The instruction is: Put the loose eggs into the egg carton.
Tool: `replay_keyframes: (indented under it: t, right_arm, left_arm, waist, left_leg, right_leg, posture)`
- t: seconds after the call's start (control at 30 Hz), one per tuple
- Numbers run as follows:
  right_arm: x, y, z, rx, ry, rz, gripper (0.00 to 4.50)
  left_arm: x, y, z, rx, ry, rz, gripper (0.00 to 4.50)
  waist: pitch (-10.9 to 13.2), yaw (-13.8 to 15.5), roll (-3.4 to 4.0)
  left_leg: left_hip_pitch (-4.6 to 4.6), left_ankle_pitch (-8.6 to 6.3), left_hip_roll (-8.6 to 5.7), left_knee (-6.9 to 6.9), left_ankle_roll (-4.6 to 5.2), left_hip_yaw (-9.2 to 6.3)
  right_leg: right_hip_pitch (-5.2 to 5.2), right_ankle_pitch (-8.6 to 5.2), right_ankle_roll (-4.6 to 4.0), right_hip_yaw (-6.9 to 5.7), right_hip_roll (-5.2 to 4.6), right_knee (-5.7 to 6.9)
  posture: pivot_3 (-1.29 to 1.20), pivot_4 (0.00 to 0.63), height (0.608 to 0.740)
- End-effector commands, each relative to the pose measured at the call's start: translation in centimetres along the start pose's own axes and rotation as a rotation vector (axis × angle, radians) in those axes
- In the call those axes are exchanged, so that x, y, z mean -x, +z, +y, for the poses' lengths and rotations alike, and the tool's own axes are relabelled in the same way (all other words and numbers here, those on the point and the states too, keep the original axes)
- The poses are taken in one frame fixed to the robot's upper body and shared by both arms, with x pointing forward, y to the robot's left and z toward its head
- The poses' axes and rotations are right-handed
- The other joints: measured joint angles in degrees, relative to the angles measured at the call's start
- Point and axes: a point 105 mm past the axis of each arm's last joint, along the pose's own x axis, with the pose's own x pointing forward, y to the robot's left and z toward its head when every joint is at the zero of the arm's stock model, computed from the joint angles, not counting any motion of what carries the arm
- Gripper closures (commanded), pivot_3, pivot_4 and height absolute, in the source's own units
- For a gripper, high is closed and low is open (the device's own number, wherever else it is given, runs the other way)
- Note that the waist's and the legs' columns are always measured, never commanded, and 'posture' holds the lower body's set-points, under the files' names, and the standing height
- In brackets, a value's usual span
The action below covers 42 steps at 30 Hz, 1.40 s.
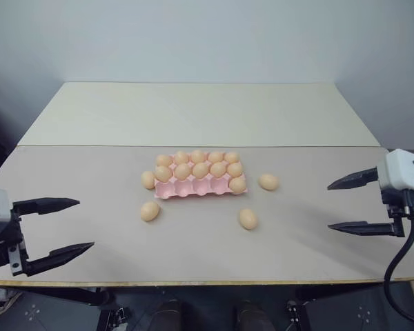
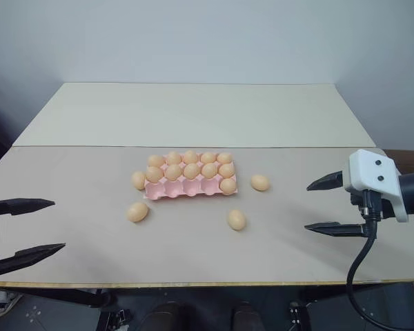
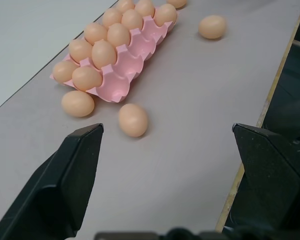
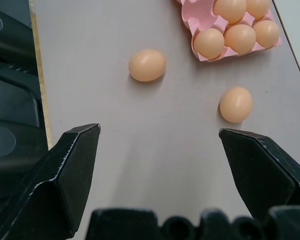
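Both grippers, left (image 1: 52, 238) and right (image 1: 348, 204), gape wide, empty; take the near egg (image 1: 247, 218) first, gently, to an empty near-row cup of the carton (image 1: 190, 188).

Soft, even light over my table (image 1: 193, 248), bright enough, and no glare off its matte top. Shadows are faint: each loose egg (image 1: 248, 218) drops a small soft patch tight under itself, so I'd say the light comes from overhead. The wall at twelve o'clock shades darker toward nine and three. From my wrists, the eggs read crisp, while my own fingers (image 3: 65, 180) up close go slightly soft and catch a pale sheen along their edges (image 4: 72, 165).
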Motion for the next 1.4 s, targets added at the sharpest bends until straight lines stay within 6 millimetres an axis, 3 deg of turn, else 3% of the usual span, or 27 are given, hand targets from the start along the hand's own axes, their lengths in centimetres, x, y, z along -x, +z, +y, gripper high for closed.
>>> replay_keyframes:
  t: [0.03,0.47,0.77,1.17,1.4]
  right_arm:
    - [0.6,0.7,-0.3,0.046,-0.014,0.006,0.09]
    - [0.5,0.6,-0.9,0.05,-0.02,0.002,0.09]
    - [-0.3,0.6,-2.2,0.065,-0.086,0.003,0.09]
    - [-8.9,-2.1,-7.7,-0.009,-0.203,0.006,0.09]
    - [-12.3,-2.6,-9.8,-0.027,-0.246,0.03,0.09]
  left_arm:
    - [0.5,0.8,0.4,0.021,0.039,0.014,0.0]
    - [-0.6,1.7,0.8,-0.035,0.062,-0.035,0.0]
    - [-1.4,0.9,0.2,-0.016,0.0,-0.035,0.0]
    - [-2.4,0.4,0.3,-0.027,-0.041,-0.029,0.0]
    - [-2.2,-0.1,0.2,-0.034,-0.054,-0.012,0.0]
  waist:
    - [0.0,0.0,0.0]
    - [0.0,0.0,0.01]
    - [0.0,-0.1,0.01]
    - [0.0,-0.4,0.02]
    - [0.0,-0.2,0.03]
  left_leg:
    - [0.0,0.0,0.0,0.0,0.0,0.0]
    - [0.02,0.0,0.0,-0.01,0.0,0.01]
    - [0.03,0.0,0.0,-0.02,0.0,0.03]
    - [-0.04,0.01,-0.07,-0.07,-0.02,0.1]
    - [-0.05,0.02,-0.09,-0.05,-0.03,0.09]
  right_leg:
    - [0.0,0.0,0.0,0.0,0.0,0.0]
    - [0.0,0.0,0.0,0.02,0.0,0.02]
    - [-0.02,0.0,-0.01,0.04,0.0,0.01]
    - [-0.17,0.04,-0.09,0.1,0.06,0.03]
    - [-0.16,0.04,-0.09,0.05,0.02,0.05]
  posture:
    - [0.0,0.15,0.74]
    - [0.0,0.15,0.74]
    - [0.0,0.15,0.74]
    - [0.0,0.15,0.74]
    - [0.0,0.15,0.74]
